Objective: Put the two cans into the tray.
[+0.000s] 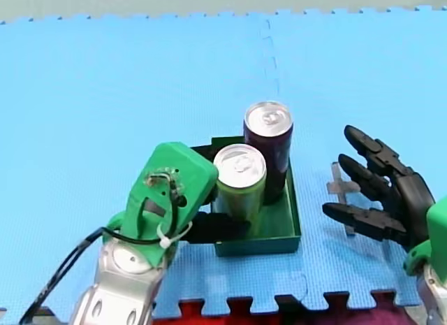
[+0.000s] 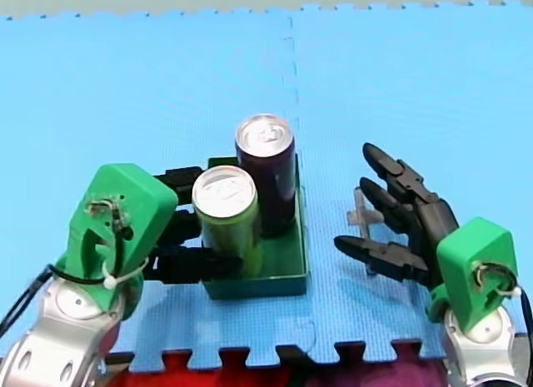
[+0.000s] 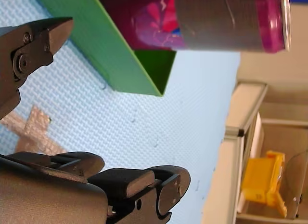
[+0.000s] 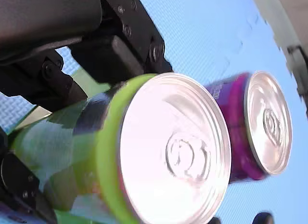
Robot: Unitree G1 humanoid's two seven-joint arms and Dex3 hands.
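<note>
My left hand [image 2: 175,229] is wrapped around the green can [image 2: 223,212], which stands in the tray [image 2: 258,285] right beside the purple can [image 2: 268,179], with my empty right hand [image 2: 400,220] near the tray; a finger snagging on release could, I judge, topple both cans.

- Front can [image 1: 239,182] and rear can [image 1: 268,140] stand in the tray [image 1: 295,206], one just behind the other.
- Left hand [image 2: 171,229] at tray's left side, gripping front can.
- Right hand [image 1: 374,192] right of tray, apart.

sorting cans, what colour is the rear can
The can is dark purple, clearest in the first head view.
</note>
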